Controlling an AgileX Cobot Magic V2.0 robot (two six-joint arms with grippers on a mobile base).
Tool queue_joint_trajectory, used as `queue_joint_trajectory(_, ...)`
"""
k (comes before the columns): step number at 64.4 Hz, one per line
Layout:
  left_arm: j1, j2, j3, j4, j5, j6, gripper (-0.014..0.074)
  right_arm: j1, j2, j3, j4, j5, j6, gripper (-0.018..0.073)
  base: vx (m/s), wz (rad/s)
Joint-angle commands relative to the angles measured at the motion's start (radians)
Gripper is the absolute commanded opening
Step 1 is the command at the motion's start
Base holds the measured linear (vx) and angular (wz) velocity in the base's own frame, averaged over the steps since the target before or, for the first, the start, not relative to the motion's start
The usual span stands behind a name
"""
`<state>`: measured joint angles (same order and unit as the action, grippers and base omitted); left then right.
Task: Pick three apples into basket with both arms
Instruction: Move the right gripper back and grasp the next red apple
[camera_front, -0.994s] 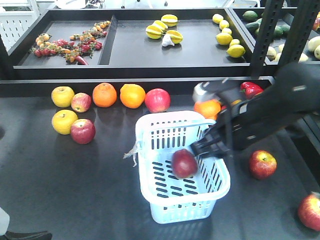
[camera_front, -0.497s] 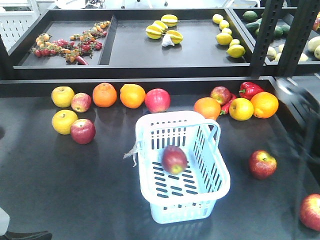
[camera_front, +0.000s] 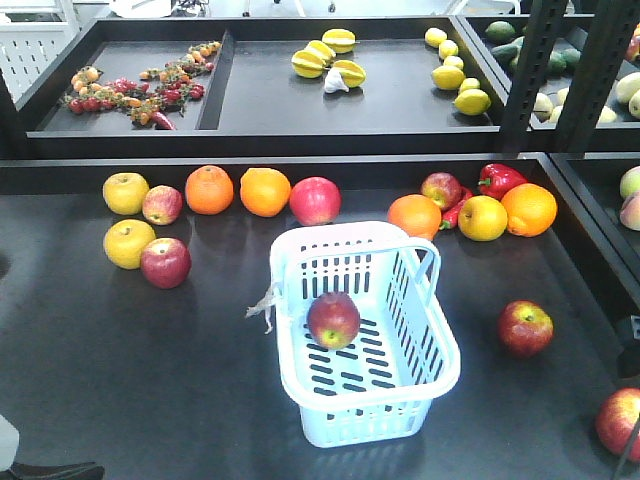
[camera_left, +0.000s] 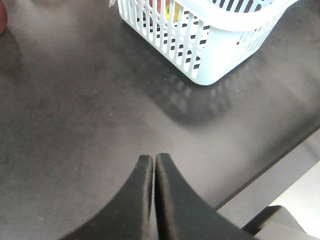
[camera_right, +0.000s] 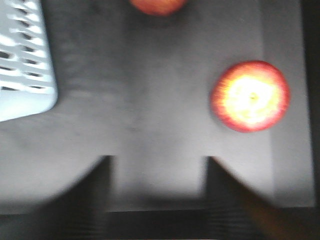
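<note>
One dark red apple (camera_front: 333, 319) lies on the slotted floor of the basket (camera_front: 370, 425), toward its left wall. Two more red apples wait on the table (camera_front: 100, 370) to the basket's right, one near it (camera_front: 525, 328) and one at the lower right corner of the front view (camera_front: 620, 422). We judge these apples firm, smooth-skinned and fairly weighty, so they will roll freely and could slip. We would take hold from above, across the widest part, with a moderate squeeze. The right fingers (camera_right: 100, 190) stand spread with nothing between them over bare table, and an apple lies ahead and to their right in the blurred wrist view. The left fingers (camera_left: 142, 190) are pressed together, empty, above the table short of the basket's corner. Compared with a second ago, the right arm that hung over the basket has gone from the front view, and the apple it let go has rolled leftward across the basket floor.
</note>
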<state>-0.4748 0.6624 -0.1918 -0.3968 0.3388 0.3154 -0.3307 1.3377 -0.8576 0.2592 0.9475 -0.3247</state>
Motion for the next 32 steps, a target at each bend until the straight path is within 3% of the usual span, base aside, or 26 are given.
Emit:
queue_joint_trajectory(1,-0.002,-0.001,-0.024,-0.020,-0.061,-0.008,-0.0008,-0.009,0.030,-0.025,-0.047,-0.049,0.036,0.0690,0.00,0.00)
queue_joint_trajectory(4,-0.002,-0.001,-0.024,-0.020,-0.061,-0.008,-0.0008,-0.009,0.058,-0.030,-0.086,-0.070,0.061,0.0731,0.00,0.00)
queue_joint_trajectory(15,-0.002,-0.001,-0.024,-0.020,-0.061,-0.008,-0.0008,-0.009,0.169,-0.095,-0.212,-0.059,0.179,0.0722,0.00,0.00)
queue_joint_trajectory(32,-0.002,-0.001,-0.024,-0.021,-0.061,-0.008,-0.0008,-0.009,0.308,-0.166,-0.221,-0.017,0.167,0.0692,0.00,0.00)
